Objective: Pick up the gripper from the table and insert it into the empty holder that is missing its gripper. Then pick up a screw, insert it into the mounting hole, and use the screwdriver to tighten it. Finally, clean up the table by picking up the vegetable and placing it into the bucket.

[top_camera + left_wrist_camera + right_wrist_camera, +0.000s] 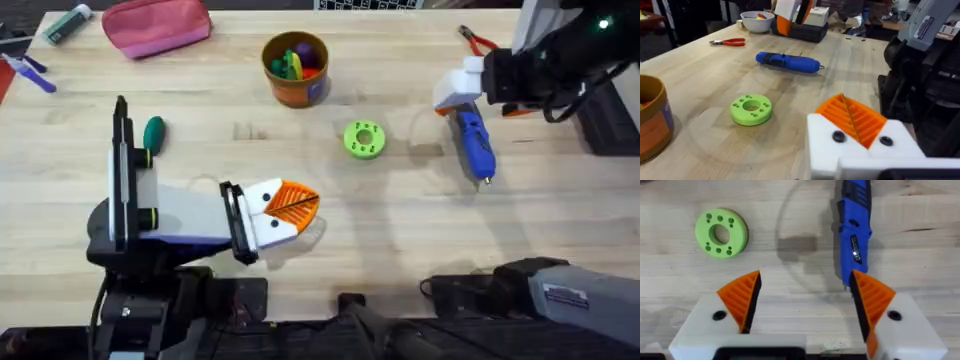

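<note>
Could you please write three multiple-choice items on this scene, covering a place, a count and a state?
1. Where does the screwdriver lie?
A. In the bucket
B. On the table, under the right gripper
C. On the pink pouch

2. How many green holed discs lie on the table?
A. One
B. Two
C. Three

3. How is the right gripper?
A. Shut on the screwdriver
B. Shut on the disc
C. Open, holding nothing

Answers: B, it lies flat on the wood below that gripper; A, a single disc sits near the bucket; C, its orange pads stand wide apart with bare table between.
</note>
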You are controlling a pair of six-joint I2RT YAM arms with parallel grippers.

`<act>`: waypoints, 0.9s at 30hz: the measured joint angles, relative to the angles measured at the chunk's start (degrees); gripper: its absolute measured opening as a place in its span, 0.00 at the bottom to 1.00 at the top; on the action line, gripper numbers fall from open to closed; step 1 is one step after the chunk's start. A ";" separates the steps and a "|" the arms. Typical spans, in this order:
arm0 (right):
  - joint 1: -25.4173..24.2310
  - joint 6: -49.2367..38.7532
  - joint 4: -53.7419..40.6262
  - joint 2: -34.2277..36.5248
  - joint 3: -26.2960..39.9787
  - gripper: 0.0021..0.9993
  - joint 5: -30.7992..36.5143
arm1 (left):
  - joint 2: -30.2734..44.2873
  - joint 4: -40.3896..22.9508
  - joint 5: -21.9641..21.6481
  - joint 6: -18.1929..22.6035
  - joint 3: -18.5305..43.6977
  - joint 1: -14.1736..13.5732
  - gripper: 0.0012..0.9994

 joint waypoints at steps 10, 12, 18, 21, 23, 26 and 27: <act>-1.53 -0.74 0.61 0.19 0.00 0.99 0.40 | 0.00 -0.02 0.02 0.00 0.00 0.00 0.02; -2.80 -0.92 0.73 0.90 0.00 0.99 0.42 | 0.00 -0.02 0.02 0.00 0.00 0.00 0.02; -5.87 -1.70 1.80 4.26 -0.02 0.99 0.44 | 0.02 0.00 0.02 0.00 0.00 0.00 0.02; -6.97 -3.15 3.21 5.27 -0.02 0.99 0.44 | 0.00 -0.02 0.02 0.00 0.00 0.00 0.02; -7.67 -4.49 4.11 5.62 -0.02 0.99 0.44 | 0.00 -0.01 0.01 0.00 0.00 0.00 0.02; -8.72 -7.42 5.60 6.13 -0.02 0.99 0.44 | 0.00 -0.01 0.02 0.00 0.00 0.00 0.02; -9.02 -8.63 6.09 6.38 -0.02 0.99 0.44 | 0.00 -0.01 0.02 0.00 0.00 0.00 0.02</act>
